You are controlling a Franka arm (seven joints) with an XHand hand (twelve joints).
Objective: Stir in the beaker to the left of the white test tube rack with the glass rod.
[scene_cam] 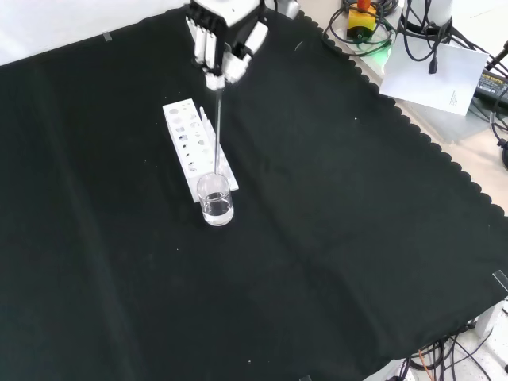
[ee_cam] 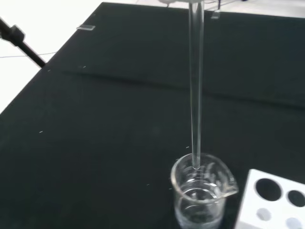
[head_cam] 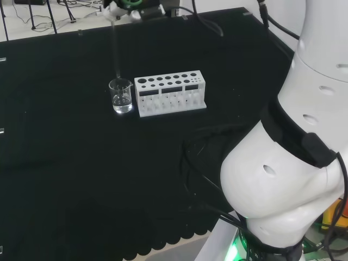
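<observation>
Glass rod (scene_cam: 217, 131) hangs upright from the hand (scene_cam: 223, 44), whose fingers are curled and pinched round the rod's top end. In the front view the hand comes in at the top of the picture, above the far part of the surface (scene_cam: 333, 238), and the rod runs straight down from the fingertips (scene_cam: 214, 78) to the beaker (scene_cam: 216, 199). In the wrist view the rod's lower tip sits just inside the beaker's mouth, near the rim; whether it reaches the liquid I cannot tell.

The beaker is small, clear, with a pouring lip, and holds some clear liquid in its lower part. It stands on the black cloth just beside one short end of the white test tube rack (scene_cam: 195, 148); whether they touch I cannot tell. In the head view the beaker (head_cam: 120, 95) is at the rack's left end, and the rack (head_cam: 170, 93) stretches away to the right of it, its top plate full of round holes. Both stand toward the far half of the surface in the head view, well away from its edges. In the front view the rack lies lengthwise behind the beaker, toward the hand.

In the head view the hand (head_cam: 115, 9) is at the top edge, at the far edge of the surface, with the rod (head_cam: 116, 49) dropping from it to the beaker.
</observation>
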